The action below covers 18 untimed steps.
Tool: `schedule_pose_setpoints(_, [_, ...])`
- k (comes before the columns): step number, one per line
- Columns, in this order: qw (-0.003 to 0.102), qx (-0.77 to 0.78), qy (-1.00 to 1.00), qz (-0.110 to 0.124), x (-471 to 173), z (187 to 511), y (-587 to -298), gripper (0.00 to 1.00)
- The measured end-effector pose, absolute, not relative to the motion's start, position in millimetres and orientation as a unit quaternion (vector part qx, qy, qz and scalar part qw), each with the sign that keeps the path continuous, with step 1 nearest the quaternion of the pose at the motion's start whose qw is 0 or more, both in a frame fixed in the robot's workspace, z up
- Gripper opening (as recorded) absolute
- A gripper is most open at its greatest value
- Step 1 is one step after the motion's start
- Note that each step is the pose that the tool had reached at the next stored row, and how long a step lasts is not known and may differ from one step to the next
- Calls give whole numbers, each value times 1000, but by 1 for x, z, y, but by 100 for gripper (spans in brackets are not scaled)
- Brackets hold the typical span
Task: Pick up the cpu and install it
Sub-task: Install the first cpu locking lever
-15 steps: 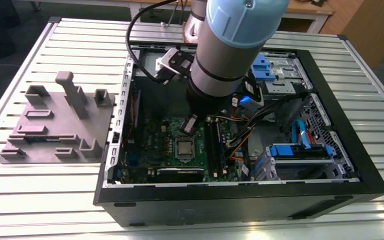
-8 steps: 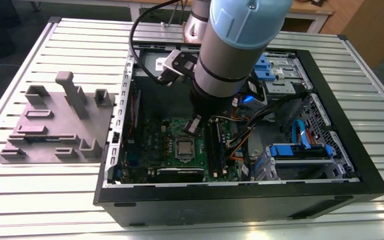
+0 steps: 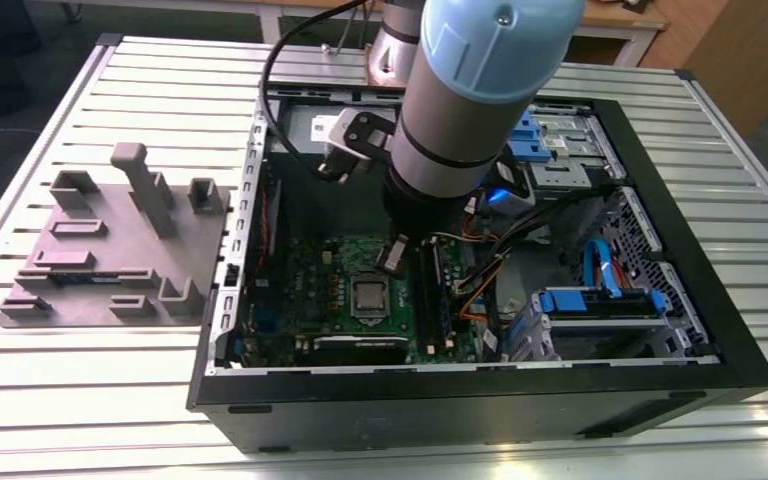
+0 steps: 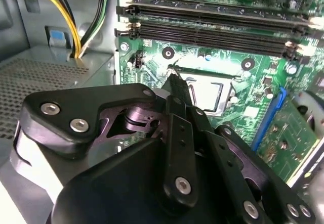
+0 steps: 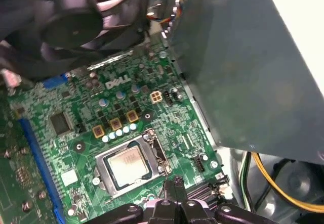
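Observation:
The cpu [image 5: 127, 165] is a small silver square lying flat in the motherboard socket [image 5: 104, 178], whose metal frame surrounds it. It is also visible in the exterior view [image 3: 369, 296] and, partly behind the fingers, in the second wrist view [image 4: 211, 94]. My gripper [image 5: 172, 185] hovers just off one edge of the socket with its two black fingertips pressed together and nothing between them. In the exterior view the gripper [image 3: 395, 256] hangs inside the open computer case, a little above the green motherboard [image 3: 315, 268].
The black case walls [image 3: 491, 400] enclose the workspace. A grey power-supply box [image 5: 243, 72] looms beside the socket. Memory slots [image 4: 212, 21] and yellow cables [image 4: 71, 27] lie close by. A grey parts fixture [image 3: 104, 250] sits on the table at the exterior view's left.

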State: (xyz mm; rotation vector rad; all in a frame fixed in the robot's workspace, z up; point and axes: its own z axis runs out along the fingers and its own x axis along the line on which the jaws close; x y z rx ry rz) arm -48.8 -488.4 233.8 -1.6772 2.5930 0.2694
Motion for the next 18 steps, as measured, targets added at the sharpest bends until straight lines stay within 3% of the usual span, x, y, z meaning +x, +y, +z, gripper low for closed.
schedule_pose_setpoints(18, [15, -608, 790, 80, -46, 233, -488, 10])
